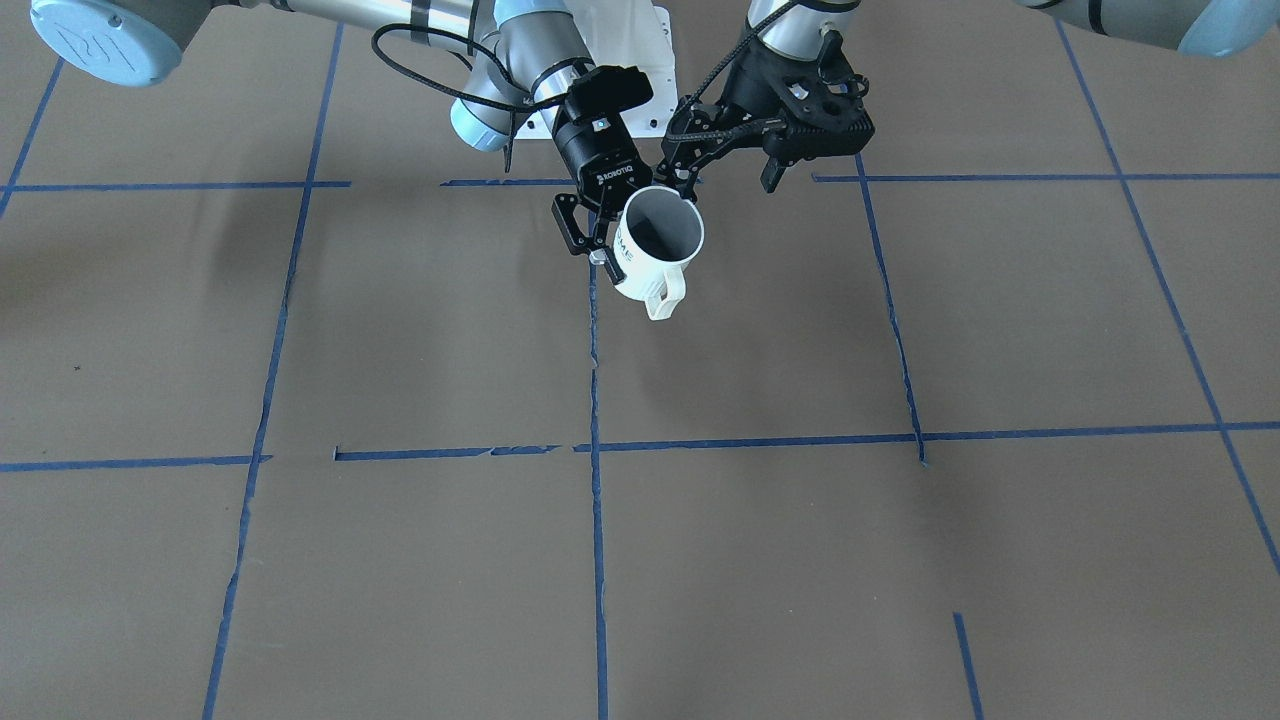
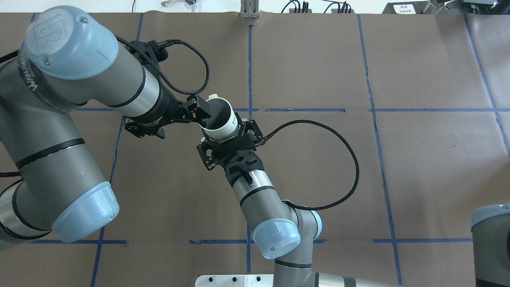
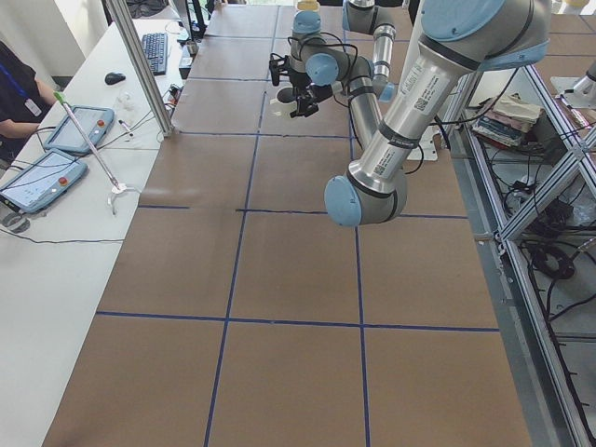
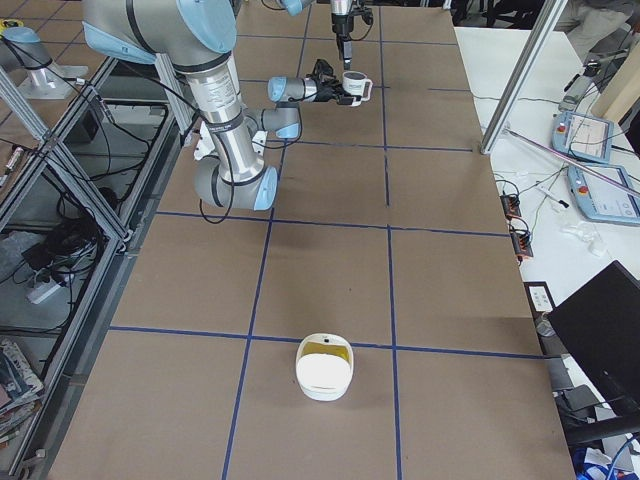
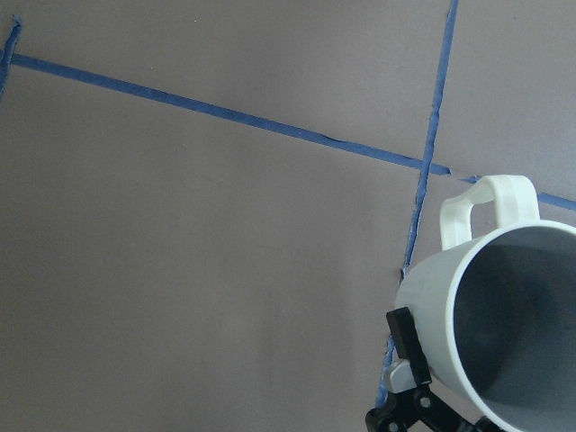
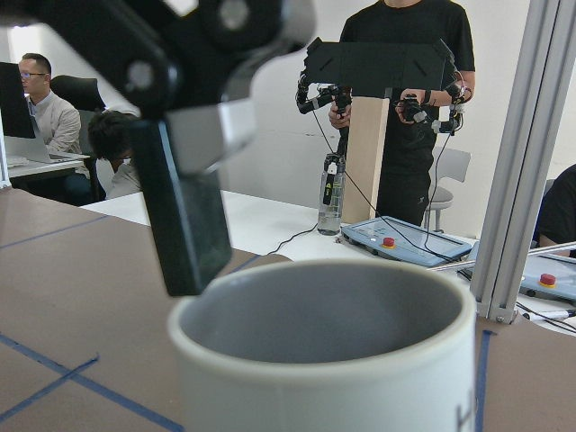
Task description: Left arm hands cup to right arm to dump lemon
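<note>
Holding the cup (image 1: 655,258) up in the air, the right gripper (image 2: 231,142) has its two fingers pressed on the sides of the white body. The cup hangs above the brown worktop (image 1: 400,330), close to the robot's end and just beside the long blue tape line (image 1: 597,500) that runs down the middle. It sits about upright, with its round mouth facing up. Its loop handle (image 1: 668,295) points away from the robot. The inside looks dark grey, and I cannot tell what is in it. Part of the dark word on its side shows next to the right gripper. The left gripper (image 1: 727,170) is spread wide open and holds nothing. One of its thin fingers (image 6: 184,225) reaches down right by the rim of the cup, on the side toward the left arm (image 2: 131,83). I cannot tell if it touches the cup. Its other finger is well off to the side. The right arm (image 2: 255,191) comes in from the robot's side of the cup, so the two grippers meet there. Far along the worktop, at the robot's right end, sits a white bowl (image 4: 323,378) with something yellow-green in it.
</note>
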Action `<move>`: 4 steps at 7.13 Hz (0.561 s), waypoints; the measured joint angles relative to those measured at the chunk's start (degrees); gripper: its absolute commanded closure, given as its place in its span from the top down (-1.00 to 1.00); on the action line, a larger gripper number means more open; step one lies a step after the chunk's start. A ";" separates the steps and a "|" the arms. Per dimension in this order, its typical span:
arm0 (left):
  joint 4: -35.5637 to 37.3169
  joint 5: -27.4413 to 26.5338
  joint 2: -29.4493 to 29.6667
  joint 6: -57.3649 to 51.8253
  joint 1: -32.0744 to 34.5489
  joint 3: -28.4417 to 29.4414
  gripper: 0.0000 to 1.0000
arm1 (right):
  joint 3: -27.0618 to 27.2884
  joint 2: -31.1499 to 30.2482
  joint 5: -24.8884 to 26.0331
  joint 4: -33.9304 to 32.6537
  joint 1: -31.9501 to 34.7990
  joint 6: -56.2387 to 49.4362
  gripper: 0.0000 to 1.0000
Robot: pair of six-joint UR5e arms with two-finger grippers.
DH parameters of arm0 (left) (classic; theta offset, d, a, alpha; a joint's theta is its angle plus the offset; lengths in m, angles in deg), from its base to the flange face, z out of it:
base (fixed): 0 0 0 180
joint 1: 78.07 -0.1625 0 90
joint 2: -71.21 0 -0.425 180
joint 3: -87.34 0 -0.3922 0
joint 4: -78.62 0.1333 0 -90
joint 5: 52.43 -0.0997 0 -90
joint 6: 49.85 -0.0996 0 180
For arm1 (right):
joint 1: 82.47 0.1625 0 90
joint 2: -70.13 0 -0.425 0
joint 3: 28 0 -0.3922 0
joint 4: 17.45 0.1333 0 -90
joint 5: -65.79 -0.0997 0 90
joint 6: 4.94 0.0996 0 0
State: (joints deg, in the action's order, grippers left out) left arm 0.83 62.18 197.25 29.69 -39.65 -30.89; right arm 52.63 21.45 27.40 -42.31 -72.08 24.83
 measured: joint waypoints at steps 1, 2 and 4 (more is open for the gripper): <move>0.10 0.00 0.25 0.03 0.01 0.08 1.00 | 0.00 -0.04 0.10 -0.01 -0.11 -0.04 -0.50; 0.20 0.00 0.47 0.06 0.08 0.19 1.00 | 0.02 -0.07 0.36 0.01 -0.30 -0.05 -0.50; 0.26 0.00 0.92 0.27 0.20 1.10 1.00 | 0.35 0.19 1.24 0.05 -0.81 -0.06 -0.50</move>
State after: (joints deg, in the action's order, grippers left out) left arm 1.09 62.18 198.17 29.96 -39.45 -29.79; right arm 52.98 21.64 28.64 -42.26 -72.90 24.77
